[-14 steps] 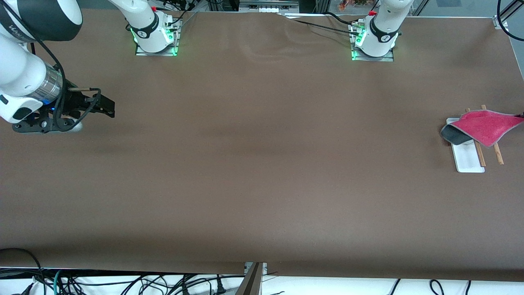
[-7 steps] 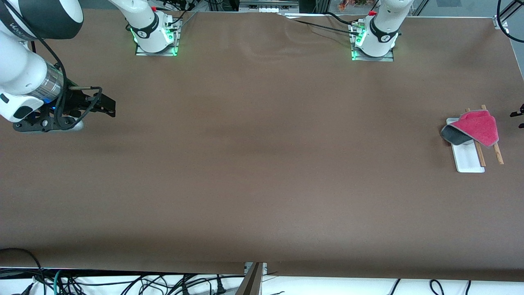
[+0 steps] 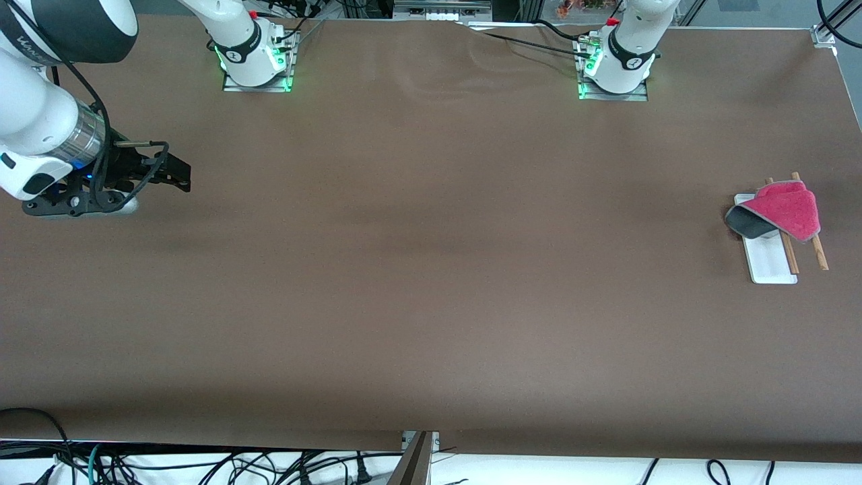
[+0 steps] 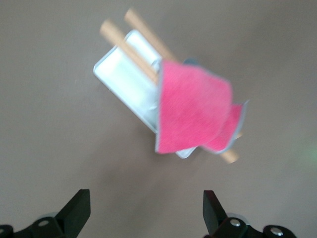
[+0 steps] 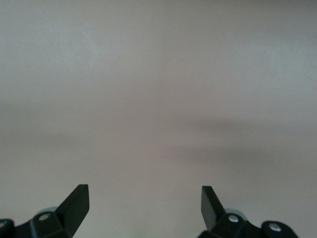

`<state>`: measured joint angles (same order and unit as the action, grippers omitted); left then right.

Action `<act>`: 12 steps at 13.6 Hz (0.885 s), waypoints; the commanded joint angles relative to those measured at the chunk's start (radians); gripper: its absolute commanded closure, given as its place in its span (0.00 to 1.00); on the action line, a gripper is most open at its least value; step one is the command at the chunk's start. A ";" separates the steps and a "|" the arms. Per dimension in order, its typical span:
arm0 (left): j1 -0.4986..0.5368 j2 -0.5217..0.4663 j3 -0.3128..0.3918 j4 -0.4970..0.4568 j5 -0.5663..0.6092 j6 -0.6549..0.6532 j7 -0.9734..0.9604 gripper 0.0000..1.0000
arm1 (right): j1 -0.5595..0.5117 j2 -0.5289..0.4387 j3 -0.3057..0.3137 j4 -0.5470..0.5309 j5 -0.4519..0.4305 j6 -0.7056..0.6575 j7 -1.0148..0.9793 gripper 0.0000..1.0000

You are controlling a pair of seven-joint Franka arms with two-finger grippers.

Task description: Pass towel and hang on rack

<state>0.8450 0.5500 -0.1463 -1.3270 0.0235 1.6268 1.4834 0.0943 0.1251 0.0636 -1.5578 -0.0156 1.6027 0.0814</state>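
Note:
The towel [image 3: 788,210], crimson-pink side up with a dark grey flap, lies draped over the two wooden rods of the rack [image 3: 768,259] at the left arm's end of the table. In the left wrist view the towel [image 4: 193,116] covers the rods over the rack's white base [image 4: 121,74]. My left gripper [image 4: 146,201] is open and empty, up in the air and apart from the towel; it is outside the front view. My right gripper [image 3: 176,176] waits over the right arm's end of the table. Its jaws [image 5: 143,198] stand open with only bare table between them.
Brown cloth covers the whole table [image 3: 431,269]. The two arm bases [image 3: 256,60] [image 3: 616,67] stand along the edge farthest from the front camera. Cables hang below the table edge nearest to that camera.
The left gripper opened, let go of the towel's stretched corner and drew back out of the front view. The corner fell back onto the rack. The right arm stayed put.

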 commanded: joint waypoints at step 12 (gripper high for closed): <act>-0.571 -0.321 -0.026 -0.081 0.009 -0.256 -1.077 0.00 | -0.002 -0.033 0.002 -0.024 0.022 -0.023 -0.008 0.00</act>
<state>0.3559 0.2976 -0.1984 -1.3348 0.0232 1.3646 0.5499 0.0946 0.1207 0.0642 -1.5578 -0.0090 1.5869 0.0814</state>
